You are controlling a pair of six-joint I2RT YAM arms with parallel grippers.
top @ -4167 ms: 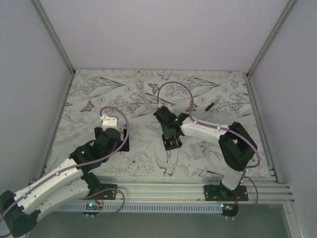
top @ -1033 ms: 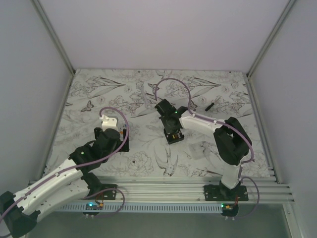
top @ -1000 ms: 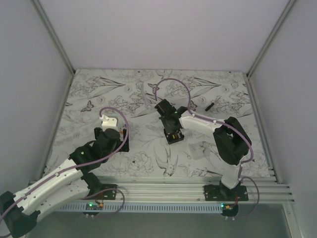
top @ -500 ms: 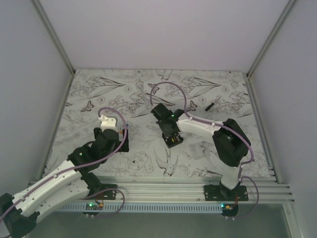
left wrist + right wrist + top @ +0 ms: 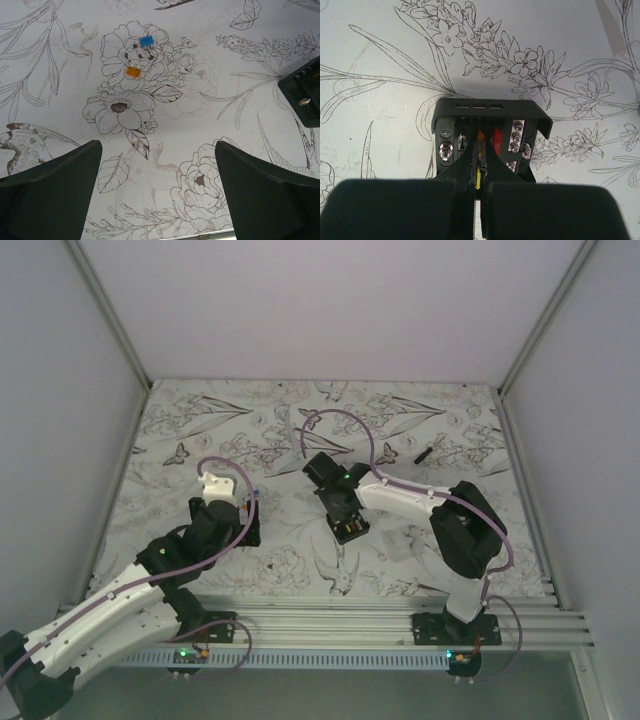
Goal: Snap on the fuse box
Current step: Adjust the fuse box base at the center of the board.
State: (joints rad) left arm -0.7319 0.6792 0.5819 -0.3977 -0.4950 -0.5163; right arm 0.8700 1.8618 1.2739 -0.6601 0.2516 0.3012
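The fuse box (image 5: 490, 111) is a small black box lying on the flowered mat, with an orange piece and a red piece showing inside beside silver screws. My right gripper (image 5: 481, 137) is shut, its fingertips pressed together on the box's middle, right at the orange piece. From above, the fuse box (image 5: 349, 528) sits mid-table under the right gripper (image 5: 342, 512). My left gripper (image 5: 157, 150) hangs open over bare mat, nothing between its fingers; a corner of the fuse box (image 5: 306, 95) shows at that view's right edge. From above, the left gripper (image 5: 240, 523) is left of the box.
A small blue piece (image 5: 146, 41) and a small orange piece (image 5: 133, 72) lie on the mat ahead of the left gripper. A short black stick (image 5: 423, 453) lies at the back right. The aluminium rail (image 5: 340, 620) borders the near edge, walls on three sides.
The right wrist has swung a little left and nearer, and the fuse box under it has shifted slightly toward the near edge. The left arm has barely moved.
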